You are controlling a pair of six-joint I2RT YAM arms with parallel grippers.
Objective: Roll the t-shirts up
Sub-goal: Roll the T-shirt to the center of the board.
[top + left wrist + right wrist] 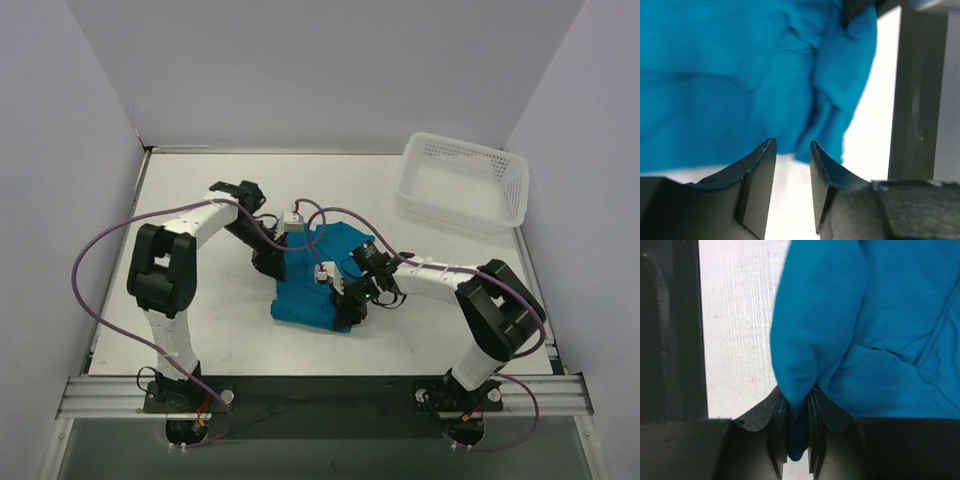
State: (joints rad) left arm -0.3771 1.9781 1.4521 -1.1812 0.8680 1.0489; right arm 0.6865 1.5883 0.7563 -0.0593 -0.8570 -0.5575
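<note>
A teal-blue t-shirt (315, 278) lies folded into a narrow bundle in the middle of the table. My left gripper (272, 262) is at its left edge, raised above the table; in the left wrist view its jaws (792, 150) stand apart and empty, with the t-shirt (730, 75) just beyond the tips. My right gripper (350, 300) is at the shirt's near right corner. In the right wrist view it (796, 400) is shut on a pinched fold of the t-shirt (850, 330).
A white perforated plastic basket (462, 180) stands at the back right of the table. White walls close in the left, back and right sides. A metal rail (320, 395) runs along the near edge by the arm bases.
</note>
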